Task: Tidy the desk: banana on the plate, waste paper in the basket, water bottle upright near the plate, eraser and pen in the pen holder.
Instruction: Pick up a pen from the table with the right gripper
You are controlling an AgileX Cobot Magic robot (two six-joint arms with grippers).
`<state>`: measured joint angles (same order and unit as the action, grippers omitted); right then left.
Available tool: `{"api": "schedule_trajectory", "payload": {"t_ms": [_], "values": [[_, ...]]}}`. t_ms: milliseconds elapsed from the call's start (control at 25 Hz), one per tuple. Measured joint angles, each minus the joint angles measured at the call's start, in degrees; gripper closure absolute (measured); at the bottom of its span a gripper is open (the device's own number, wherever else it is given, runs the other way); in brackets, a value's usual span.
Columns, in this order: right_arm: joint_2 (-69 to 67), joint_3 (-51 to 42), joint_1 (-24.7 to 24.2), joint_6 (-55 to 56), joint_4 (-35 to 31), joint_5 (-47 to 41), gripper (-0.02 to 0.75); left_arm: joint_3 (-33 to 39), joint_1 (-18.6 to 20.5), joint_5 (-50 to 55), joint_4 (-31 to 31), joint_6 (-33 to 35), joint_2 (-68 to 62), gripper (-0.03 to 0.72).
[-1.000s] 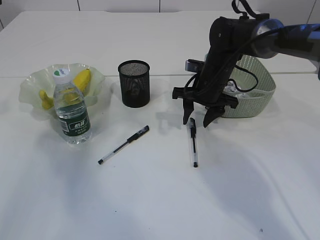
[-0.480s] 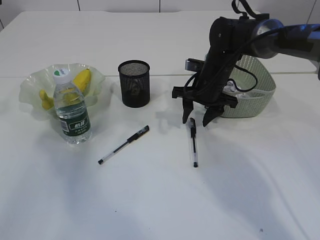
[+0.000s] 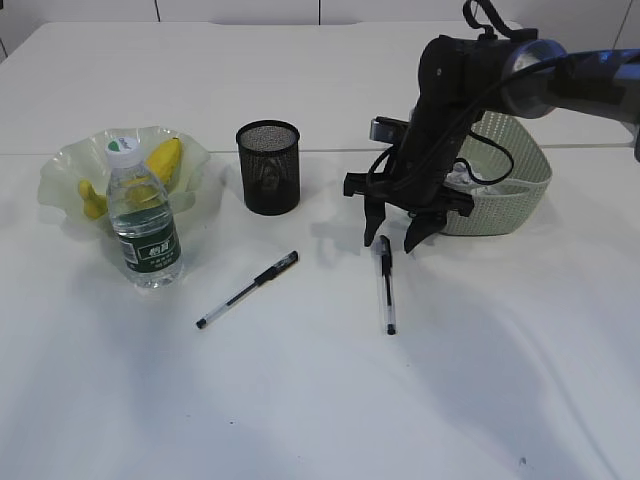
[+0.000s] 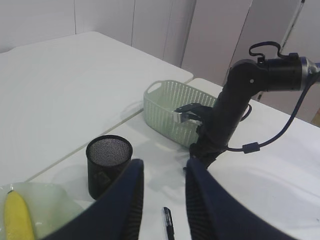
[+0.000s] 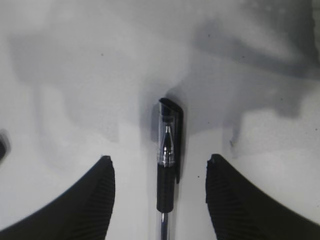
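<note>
Black-capped pen [image 5: 168,165] lies between the spread right gripper [image 5: 160,192] fingers.

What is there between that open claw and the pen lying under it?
Nothing visible. The right gripper hangs open just above the capped end of the pen, one finger on each side, with only bare table between them.
</note>
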<state>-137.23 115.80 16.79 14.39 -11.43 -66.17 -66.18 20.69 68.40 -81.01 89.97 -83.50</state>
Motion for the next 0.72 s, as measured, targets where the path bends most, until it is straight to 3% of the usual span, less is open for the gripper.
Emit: {"api": "schedule_trajectory", "payload": {"t_ms": [720], "values": [[0.0,0.0,0.0,0.1,0.1,0.1,0.311,0.0,0.0,0.0,0.0,0.0,0.0,0.496]]}}
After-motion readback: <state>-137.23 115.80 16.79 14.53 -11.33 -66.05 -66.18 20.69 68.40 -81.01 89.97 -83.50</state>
